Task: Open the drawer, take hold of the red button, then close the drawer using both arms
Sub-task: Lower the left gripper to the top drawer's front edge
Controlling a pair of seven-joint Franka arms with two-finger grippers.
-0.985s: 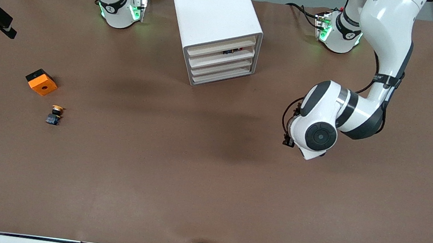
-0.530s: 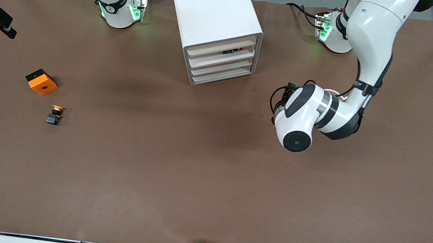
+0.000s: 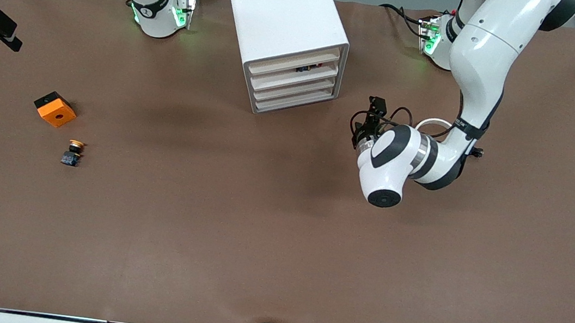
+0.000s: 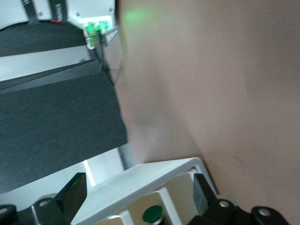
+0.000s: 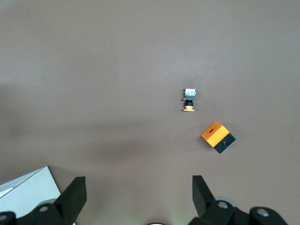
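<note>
Gripping state, left gripper [image 4: 136,197]: nothing is held; the two fingers [image 4: 70,192] are seen spread wide apart.
Gripping state, right gripper [image 5: 136,194]: nothing is held; its fingers [image 5: 75,192] are likewise parted.
Left gripper place: it is held low over the bare table [image 3: 279,226], near the cabinet [image 3: 284,13], toward the left arm's end.
Right gripper place: it is held high over the table, toward the right arm's end; the arm's hand is shown at the far left edge of the front view.
Drawer [image 3: 289,78]: second from the top of four; all four cream fronts are seen flush with the cabinet, none pulled out.
Button [image 3: 307,68]: a small dark piece with a touch of red is glimpsed in the slot just above that drawer's front; no more of it can be told.
Yellow-capped button [image 3: 72,152]: it is laid on its side on the table, well apart from the cabinet.
Orange cube [image 3: 55,109]: it is set near the yellow-capped button, farther from the front camera.
</note>
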